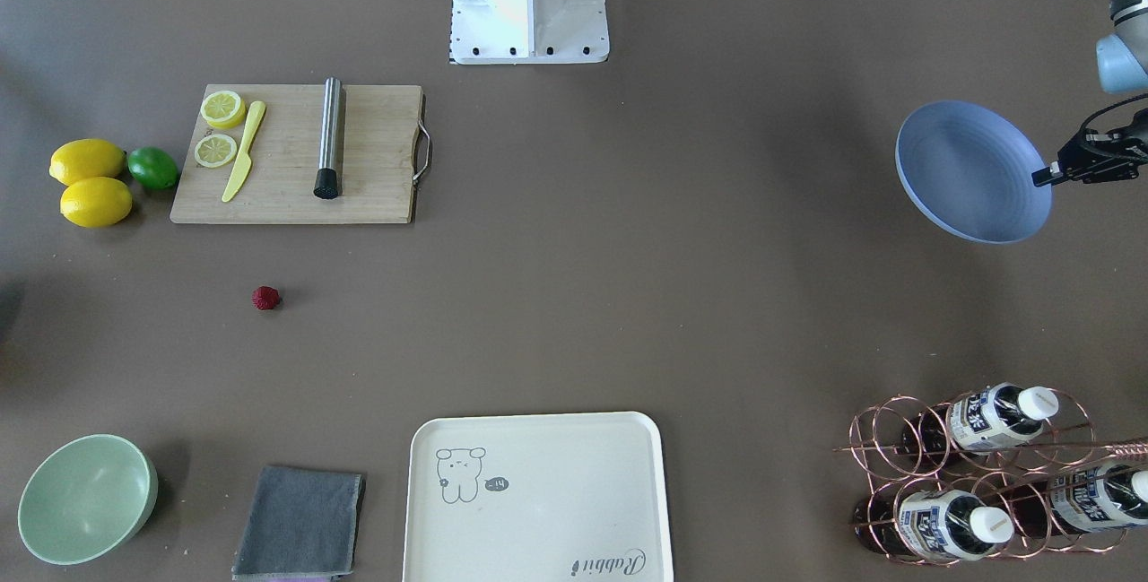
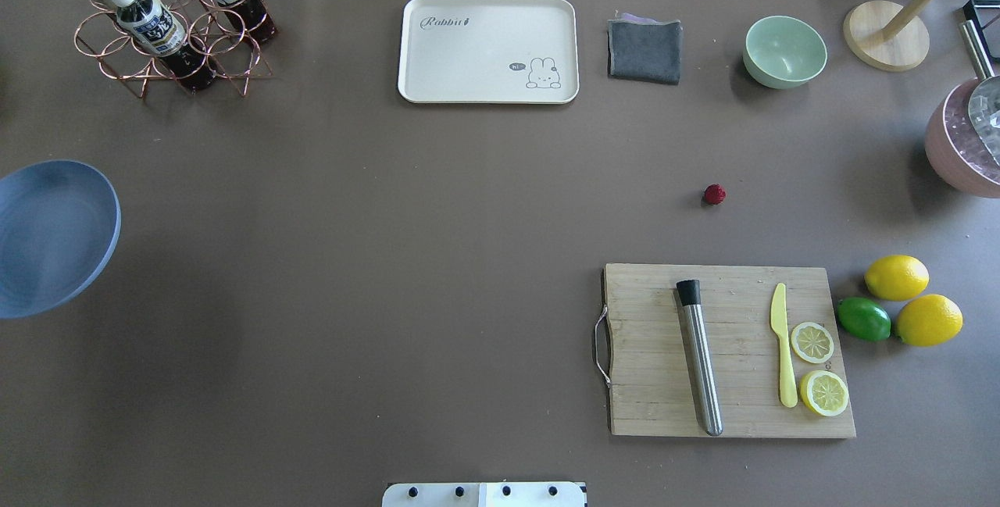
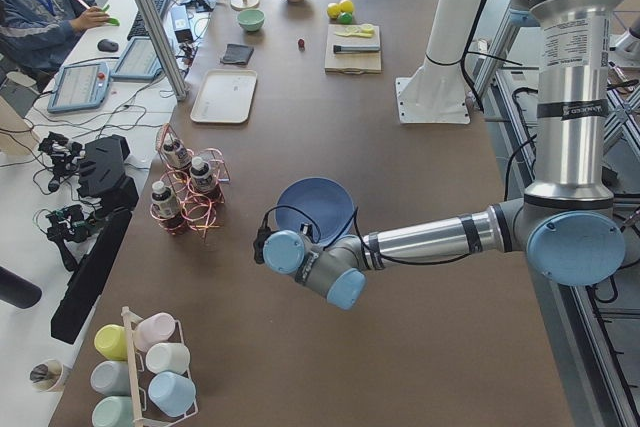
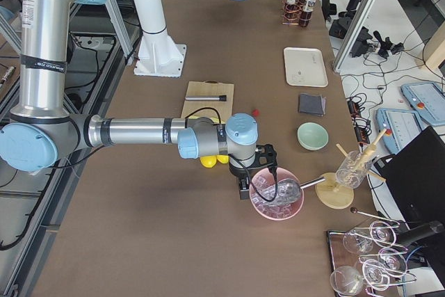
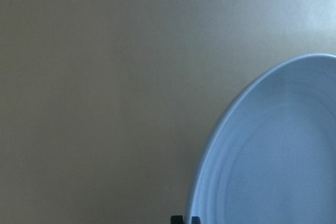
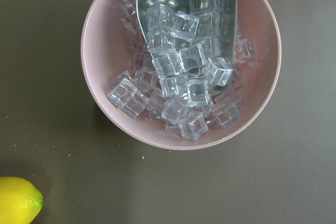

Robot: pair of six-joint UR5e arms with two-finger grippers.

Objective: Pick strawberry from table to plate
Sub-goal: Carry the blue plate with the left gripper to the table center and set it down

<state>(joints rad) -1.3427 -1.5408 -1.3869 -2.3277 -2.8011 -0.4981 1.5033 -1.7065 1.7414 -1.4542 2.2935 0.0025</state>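
A: Where is the strawberry (image 2: 714,194)?

B: It sits on the desk (image 2: 391,218), on the robot's right side. It is near the far edge of the wooden cutting board (image 2: 648,351), between the board and the green bowl (image 2: 784,51). Nothing touches it.

A: And the plate (image 1: 969,169)?

B: Way over at the other end. The left hand (image 1: 1045,176) pinches its rim and holds it tipped up. So that hand is busy, and it is the far one from the berry.

A: So who is closer?

B: The right hand (image 4: 243,187), I think. It hangs over the pink bowl (image 6: 97,40) full of ice cubes (image 6: 184,66) at the right end of the desk. From there the strawberry lies toward the middle of the desk, on the robot's left of that hand.

A: Is that hand open?

B: I cannot tell. Only the side view shows it, small and dark, and its own camera shows the bowl, a scoop and a lemon.

A: Which way should it grab the berry?

B: The berry is round and tiny, so no side looks better than another. The hard part, I guess, is the long trip after — berry and plate are at opposite ends.
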